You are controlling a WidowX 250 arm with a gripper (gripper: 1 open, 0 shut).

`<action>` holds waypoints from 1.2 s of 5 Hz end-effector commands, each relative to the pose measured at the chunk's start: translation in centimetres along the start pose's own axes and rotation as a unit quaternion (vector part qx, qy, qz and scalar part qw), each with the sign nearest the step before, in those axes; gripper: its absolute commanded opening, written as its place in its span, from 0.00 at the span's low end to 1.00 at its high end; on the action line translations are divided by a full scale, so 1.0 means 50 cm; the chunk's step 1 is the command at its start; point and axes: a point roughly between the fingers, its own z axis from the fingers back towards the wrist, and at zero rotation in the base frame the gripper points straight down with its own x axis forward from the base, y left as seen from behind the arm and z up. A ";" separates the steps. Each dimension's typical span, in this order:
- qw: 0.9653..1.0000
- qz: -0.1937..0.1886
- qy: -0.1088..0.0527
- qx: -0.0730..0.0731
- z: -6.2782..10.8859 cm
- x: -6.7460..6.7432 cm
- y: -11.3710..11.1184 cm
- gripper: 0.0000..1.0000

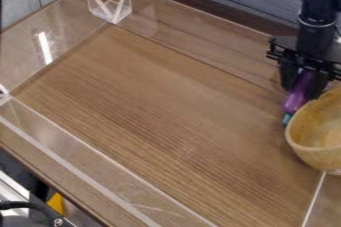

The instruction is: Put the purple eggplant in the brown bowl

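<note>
The purple eggplant (292, 101) lies on the wooden table at the right, its teal stem end down by the rim of the brown bowl (320, 134). My black gripper (304, 84) points nearly straight down onto the eggplant's upper end, with its fingers shut on it. The bowl's right part runs out of the picture, and its hollow holds nothing that I can see.
Low clear plastic walls (80, 151) fence the wooden table (147, 92) on the left, front and back. A clear bracket (108, 5) stands at the back left corner. The arm's black column (317, 2) rises above the gripper.
</note>
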 end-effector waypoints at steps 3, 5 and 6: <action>0.999 -0.028 0.002 -0.025 0.003 -0.025 -0.096 0.00; 0.999 -0.034 0.013 -0.029 -0.009 -0.037 -0.120 0.00; 0.999 -0.037 0.019 -0.031 -0.014 -0.044 -0.132 0.00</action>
